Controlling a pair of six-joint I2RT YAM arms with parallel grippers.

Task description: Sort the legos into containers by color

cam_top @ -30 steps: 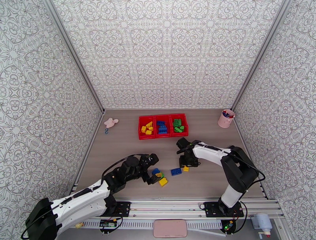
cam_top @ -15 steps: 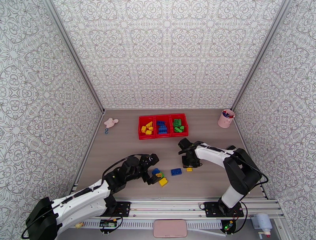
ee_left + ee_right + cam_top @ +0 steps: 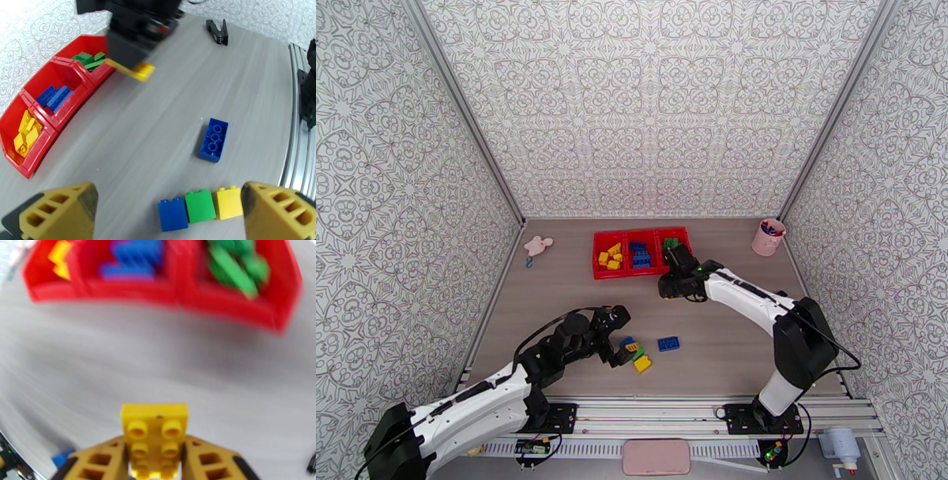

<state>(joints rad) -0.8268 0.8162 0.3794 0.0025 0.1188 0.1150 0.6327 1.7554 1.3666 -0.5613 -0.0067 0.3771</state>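
The red tray (image 3: 624,273) stands at the back of the table, with yellow, blue and green legos in its left, middle and right compartments. My right gripper (image 3: 671,287) hangs just in front of the green compartment, shut on a yellow lego (image 3: 154,433) that also shows in the left wrist view (image 3: 137,70). The tray (image 3: 130,291) is blurred ahead of it. My left gripper (image 3: 168,199) is open, low over a row of blue (image 3: 172,213), green (image 3: 200,205) and yellow (image 3: 228,202) legos. A flat blue lego (image 3: 213,140) lies beside them on the table (image 3: 668,343).
A pink cup with pens (image 3: 769,235) stands at the back right and a pink mouse toy (image 3: 538,245) at the back left. A small black object (image 3: 217,31) lies on the table. A metal rail (image 3: 299,118) runs along the near edge.
My right gripper has shut on the yellow lego, lifted it off the table and carried it back toward the tray. The left arm has hardly moved.
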